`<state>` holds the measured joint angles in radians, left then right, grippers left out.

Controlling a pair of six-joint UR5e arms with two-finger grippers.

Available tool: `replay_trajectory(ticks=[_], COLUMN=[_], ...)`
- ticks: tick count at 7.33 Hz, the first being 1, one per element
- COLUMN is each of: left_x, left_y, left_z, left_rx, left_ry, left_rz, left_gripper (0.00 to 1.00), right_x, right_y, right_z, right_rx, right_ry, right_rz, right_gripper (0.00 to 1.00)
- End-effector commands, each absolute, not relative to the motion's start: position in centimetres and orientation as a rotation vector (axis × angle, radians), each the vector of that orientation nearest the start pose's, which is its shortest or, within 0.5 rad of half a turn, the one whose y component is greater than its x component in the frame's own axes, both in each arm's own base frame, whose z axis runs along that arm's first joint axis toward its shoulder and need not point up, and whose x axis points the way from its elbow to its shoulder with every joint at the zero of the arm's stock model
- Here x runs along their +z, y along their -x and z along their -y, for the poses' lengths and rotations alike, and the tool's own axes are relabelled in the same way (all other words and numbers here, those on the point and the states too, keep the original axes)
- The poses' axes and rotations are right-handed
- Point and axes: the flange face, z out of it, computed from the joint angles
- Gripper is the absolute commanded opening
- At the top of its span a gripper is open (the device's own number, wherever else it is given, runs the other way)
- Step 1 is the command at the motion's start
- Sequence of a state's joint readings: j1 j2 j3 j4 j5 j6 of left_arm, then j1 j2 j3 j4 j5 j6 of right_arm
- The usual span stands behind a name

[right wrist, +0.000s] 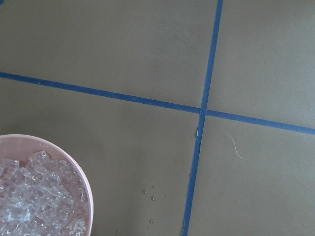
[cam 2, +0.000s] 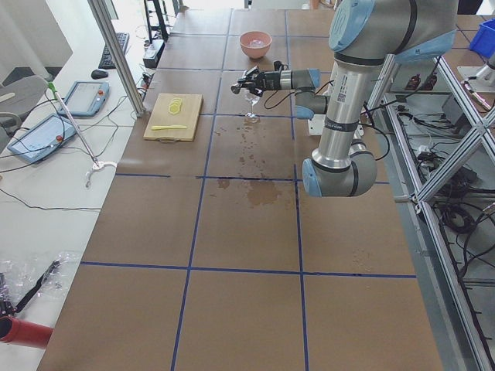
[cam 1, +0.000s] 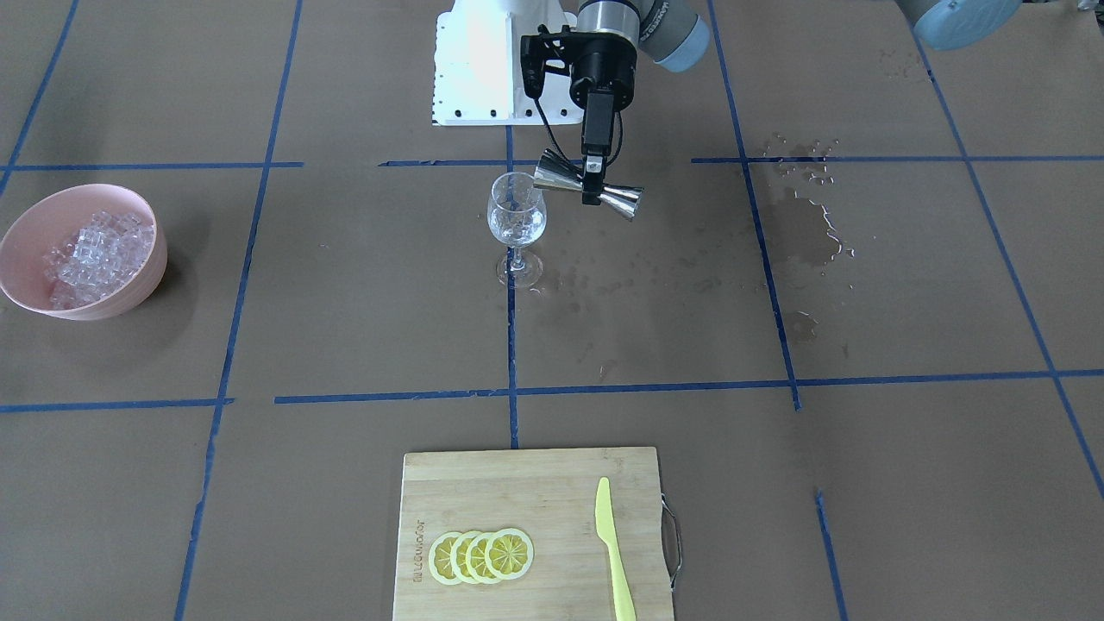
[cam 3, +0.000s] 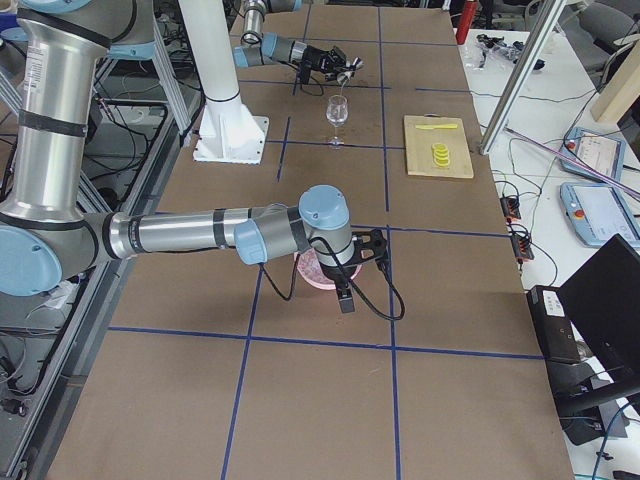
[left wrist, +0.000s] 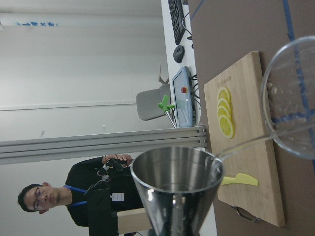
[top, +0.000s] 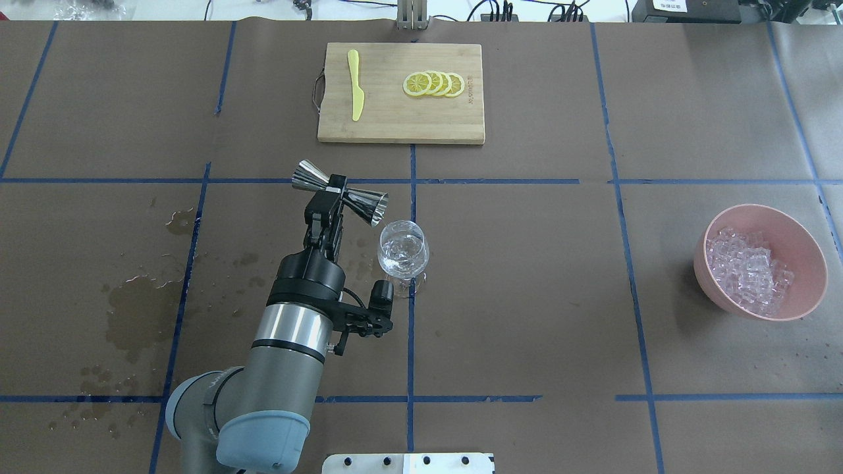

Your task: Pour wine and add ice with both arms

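Left gripper (top: 336, 189) pinched a metal jigger (top: 367, 204) at its waist, tipped sideways, its mouth near the rim of 1 wine glass (top: 403, 253). Right gripper (cam 3: 343, 290): empty, open or closed unclear. Ice (top: 747, 266) filled a pink bowl (top: 811, 266) near it.

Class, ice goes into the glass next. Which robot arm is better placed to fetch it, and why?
Right. The right arm has its wrist near the bowl of ice, which its camera sees. The left gripper is shut on the jigger, tipped at the glass.
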<state>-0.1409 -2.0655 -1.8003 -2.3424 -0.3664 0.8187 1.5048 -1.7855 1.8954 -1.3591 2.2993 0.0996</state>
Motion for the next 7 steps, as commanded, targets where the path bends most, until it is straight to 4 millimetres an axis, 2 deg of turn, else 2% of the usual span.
replay_trajectory(ticks=[1, 3, 5, 7], left_x=[17.4, 17.2, 16.4, 16.8], left_y=[-50.5, -50.5, -49.4, -46.9], left_z=[29.9, 29.9, 29.7, 29.8], left_rx=[0.908, 0.915, 0.865, 0.681], left_ry=[-1.52, -1.52, -1.547, -1.641], left_rz=[0.562, 0.57, 0.529, 0.395], left_gripper=[0.0, 0.0, 0.0, 0.0], right_x=[57.6, 57.8, 57.9, 57.9], right_y=[-3.9, -3.9, -3.9, -3.9], right_z=[42.0, 42.0, 42.0, 41.9], right_rx=[-0.084, -0.081, -0.081, -0.081], right_ry=[-0.242, -0.237, -0.237, -0.235], right_rz=[0.745, 0.745, 0.745, 0.745], right_gripper=[1.0, 1.0, 1.0, 1.0])
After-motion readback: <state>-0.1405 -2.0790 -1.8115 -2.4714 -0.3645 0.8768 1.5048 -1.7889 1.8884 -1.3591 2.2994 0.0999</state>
